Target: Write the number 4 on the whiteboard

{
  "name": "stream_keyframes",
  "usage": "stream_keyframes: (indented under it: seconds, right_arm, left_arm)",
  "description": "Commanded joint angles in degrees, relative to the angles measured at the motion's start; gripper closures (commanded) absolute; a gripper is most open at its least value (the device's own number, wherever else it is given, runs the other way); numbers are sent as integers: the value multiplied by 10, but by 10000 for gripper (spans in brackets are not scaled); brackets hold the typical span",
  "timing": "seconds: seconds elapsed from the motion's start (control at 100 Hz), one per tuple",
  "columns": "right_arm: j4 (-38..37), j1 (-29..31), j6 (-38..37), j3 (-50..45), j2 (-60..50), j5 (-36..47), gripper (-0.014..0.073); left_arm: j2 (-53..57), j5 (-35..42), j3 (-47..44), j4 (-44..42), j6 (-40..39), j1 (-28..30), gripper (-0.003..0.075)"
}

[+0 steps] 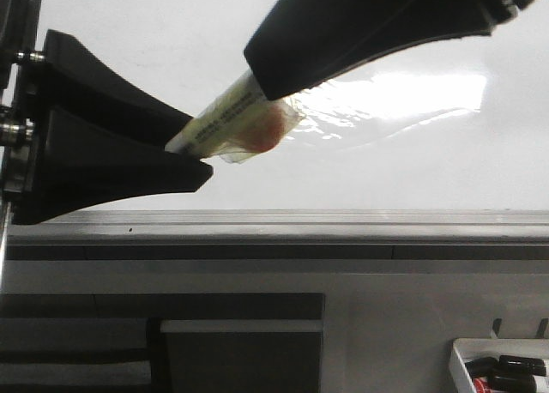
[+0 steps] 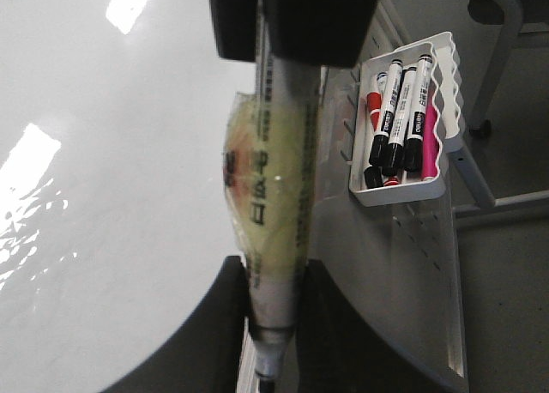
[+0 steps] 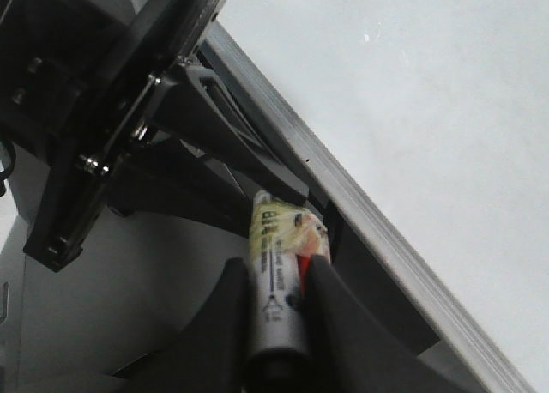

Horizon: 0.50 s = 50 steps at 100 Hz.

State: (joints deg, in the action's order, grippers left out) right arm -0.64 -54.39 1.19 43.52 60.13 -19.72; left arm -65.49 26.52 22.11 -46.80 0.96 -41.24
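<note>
A white marker (image 1: 230,123) wrapped in yellowish tape with a red patch hangs in front of the glossy whiteboard (image 1: 386,174), held from both ends. My left gripper (image 1: 193,148) is shut on its grey tip end (image 2: 273,324). From the upper right, my right gripper (image 1: 262,77) is shut on the other end, the barrel (image 3: 276,269) squeezed between its fingers. The marker's tip is off the board, near the grey rail (image 1: 343,226). No number 4 shows on the whiteboard (image 2: 103,204) in any view.
A white wavy-edged tray (image 2: 442,110) with several spare markers (image 2: 396,110) hangs below the board on the right; its corner also appears low in the front view (image 1: 463,359). Bright glare streaks (image 1: 403,97) lie across the board.
</note>
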Motion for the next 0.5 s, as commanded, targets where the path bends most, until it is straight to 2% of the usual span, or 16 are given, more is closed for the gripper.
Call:
stream_keyframes:
  seconds: [0.0, 0.08, 0.2, 0.27, 0.37, 0.49]
  right_arm:
    - [-9, 2, 3, 18, -6, 11, 661]
    - [-9, 2, 3, 18, -6, 10, 661]
    - [-9, 2, 3, 18, -6, 10, 661]
    - [-9, 2, 3, 18, -6, 4, 661]
    - [-4, 3, -17, 19, -6, -10, 661]
    - [-4, 9, -34, 21, -6, -15, 661]
  left_arm:
    - [12, 46, 14, 20, -4, 0, 683]
    - [12, 48, 14, 30, -4, 0, 591]
    - [16, 60, 14, 49, -4, 0, 402]
    - [19, 59, 14, 66, -4, 0, 325]
    - [38, 42, 13, 91, -4, 0, 293]
    - [102, -43, 6, 125, -4, 0, 293]
